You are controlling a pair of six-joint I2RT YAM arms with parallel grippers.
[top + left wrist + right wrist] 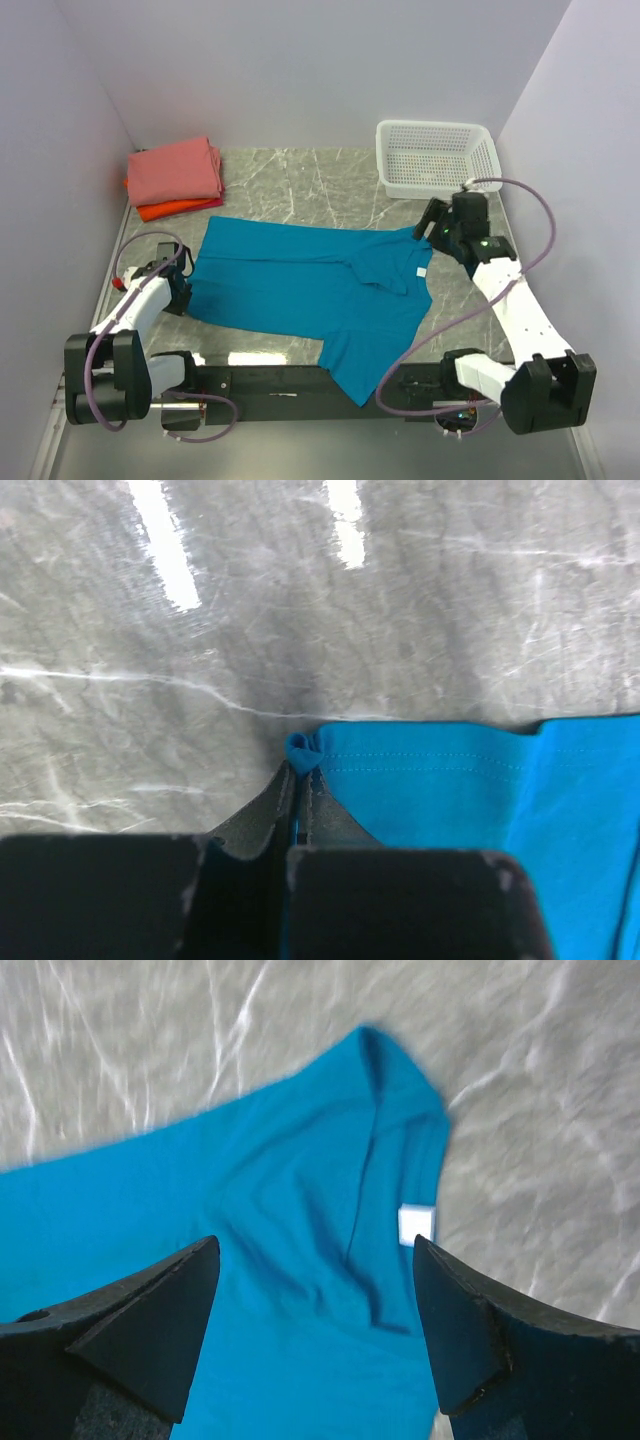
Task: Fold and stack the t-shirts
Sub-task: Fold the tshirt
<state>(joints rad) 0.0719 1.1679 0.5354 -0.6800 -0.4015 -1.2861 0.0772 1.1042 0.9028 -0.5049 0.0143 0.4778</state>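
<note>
The teal-blue t-shirt [320, 285] lies spread and partly folded on the marble table, a sleeve hanging toward the near edge. My left gripper [183, 283] is shut on the shirt's left hem corner [300, 748], the cloth bunched between the closed fingers [265, 815]. My right gripper [432, 224] is open and empty above the shirt's collar end, where a white label [417, 1225] shows; its fingers [150, 1310] stand wide apart over the teal cloth [290, 1260]. A salmon-pink folded shirt [176, 168] lies on an orange-red one [176, 209] at the back left.
A white plastic mesh basket [437, 157] stands at the back right, just behind my right gripper. Grey walls close in on the left, back and right. A dark rail [280, 385] with the arm bases runs along the near edge.
</note>
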